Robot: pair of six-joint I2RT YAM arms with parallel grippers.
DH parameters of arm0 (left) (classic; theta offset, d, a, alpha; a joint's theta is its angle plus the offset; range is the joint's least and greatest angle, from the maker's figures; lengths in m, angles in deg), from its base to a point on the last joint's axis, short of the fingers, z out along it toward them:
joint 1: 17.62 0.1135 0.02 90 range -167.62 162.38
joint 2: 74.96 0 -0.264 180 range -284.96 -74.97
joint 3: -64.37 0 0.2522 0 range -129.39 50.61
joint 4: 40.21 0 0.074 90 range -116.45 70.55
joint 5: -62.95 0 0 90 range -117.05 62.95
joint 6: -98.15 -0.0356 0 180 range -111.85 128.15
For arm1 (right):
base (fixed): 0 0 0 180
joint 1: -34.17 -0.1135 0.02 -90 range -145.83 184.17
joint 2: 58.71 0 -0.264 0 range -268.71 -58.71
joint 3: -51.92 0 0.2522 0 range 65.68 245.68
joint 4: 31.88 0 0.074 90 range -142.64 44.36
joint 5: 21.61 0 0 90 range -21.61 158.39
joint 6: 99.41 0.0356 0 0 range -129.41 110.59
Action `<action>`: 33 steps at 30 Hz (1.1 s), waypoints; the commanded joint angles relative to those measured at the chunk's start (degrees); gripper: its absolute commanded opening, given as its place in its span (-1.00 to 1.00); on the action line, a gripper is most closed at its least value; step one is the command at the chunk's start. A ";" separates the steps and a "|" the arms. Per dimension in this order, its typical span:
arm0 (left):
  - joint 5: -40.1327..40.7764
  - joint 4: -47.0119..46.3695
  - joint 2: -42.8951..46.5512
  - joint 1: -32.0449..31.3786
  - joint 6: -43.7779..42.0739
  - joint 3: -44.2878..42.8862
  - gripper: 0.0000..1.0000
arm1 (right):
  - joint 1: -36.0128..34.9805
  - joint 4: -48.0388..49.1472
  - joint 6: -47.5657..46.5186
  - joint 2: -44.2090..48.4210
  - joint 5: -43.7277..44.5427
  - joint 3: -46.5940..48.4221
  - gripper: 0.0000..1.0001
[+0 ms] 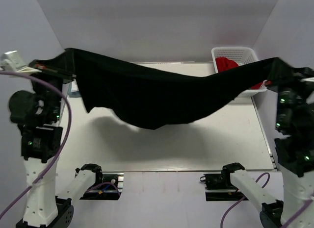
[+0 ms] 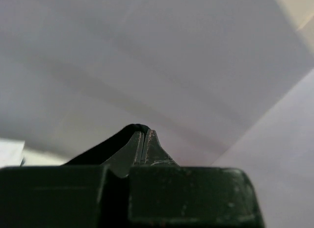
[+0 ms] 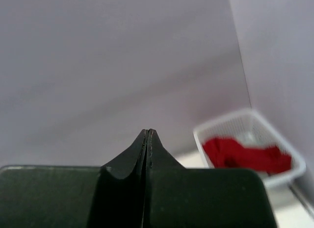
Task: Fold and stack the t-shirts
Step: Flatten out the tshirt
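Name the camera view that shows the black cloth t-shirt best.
Top external: the whole black cloth t-shirt hangs stretched above the table. The left wrist view shows only a dark fold of it beside the shut left gripper; the right wrist view shows no clear cloth.

A lab test cell: blank white walls [image 1: 157, 27] around a white table [image 1: 196, 149], two cabled robot arms [image 1: 37, 139]

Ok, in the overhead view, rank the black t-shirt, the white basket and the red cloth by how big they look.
1. black t-shirt, by far, though it hangs raised toward the camera, which flatters it.
2. white basket, partly hidden behind the shirt.
3. red cloth inside the basket, also partly hidden.
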 commanded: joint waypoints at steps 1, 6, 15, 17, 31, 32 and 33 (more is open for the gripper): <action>-2.36 -0.11 0.21 0.51 -2.68 -7.48 -1.00 | 0.08 4.45 -5.56 0.28 -0.12 8.15 -1.00; -4.47 4.80 0.21 0.51 -3.81 -18.03 -1.00 | 0.00 2.79 -8.02 -0.60 -1.80 19.13 -1.00; -5.00 8.68 0.92 0.51 -4.35 -28.41 -1.00 | 0.00 4.19 -11.80 -2.87 -0.66 28.19 -1.00; -5.00 9.21 0.92 0.51 -4.35 -28.94 -1.00 | 0.08 5.50 -12.50 -3.14 -0.22 28.55 -1.00; -2.80 8.78 -9.12 0.51 -7.25 -38.45 -1.00 | -0.10 13.59 -15.94 -17.31 -2.73 38.05 -1.00; -3.76 6.42 -8.32 0.51 -7.25 -37.13 -1.00 | -0.09 13.16 -15.68 -16.95 -4.07 38.04 -1.00; -3.77 6.40 -7.70 0.51 -7.25 -36.42 -1.00 | -0.09 12.63 -14.54 -16.69 -4.96 38.04 -1.00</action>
